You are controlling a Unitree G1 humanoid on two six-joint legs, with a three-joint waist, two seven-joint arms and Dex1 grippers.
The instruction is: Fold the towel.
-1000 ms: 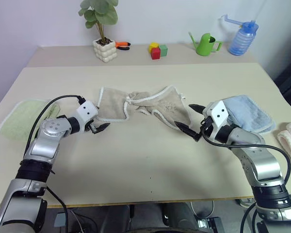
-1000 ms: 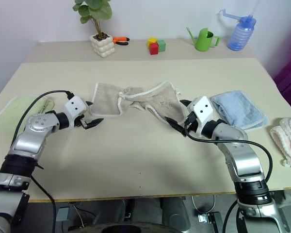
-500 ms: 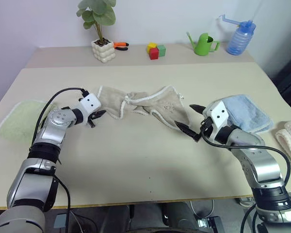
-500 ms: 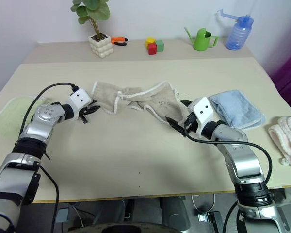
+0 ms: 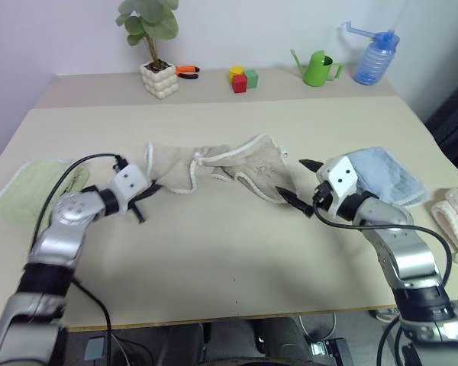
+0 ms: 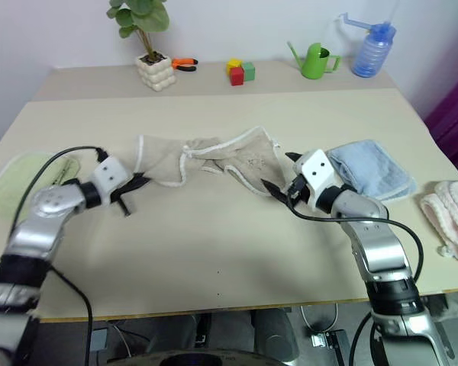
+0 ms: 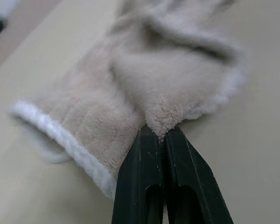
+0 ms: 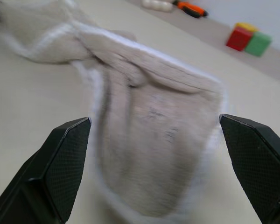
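The left gripper (image 5: pixel 146 200), at the middle left of the frame, is pinching the left corner of the crumpled beige terry-cloth towel with white edging (image 5: pixel 214 168), its two black fingers squeezed tight on the cloth. The towel is lying long-ways across the middle of the pale wooden table (image 5: pixel 229 259), stretching left to right between the two arms. The right gripper (image 5: pixel 300 185), at the middle right, is sitting just beside the towel's right end with its fingers spread wide and empty. I am counting one beige towel, one light green towel (image 5: pixel 30 187), one light blue towel (image 5: pixel 389 179) and two grippers.
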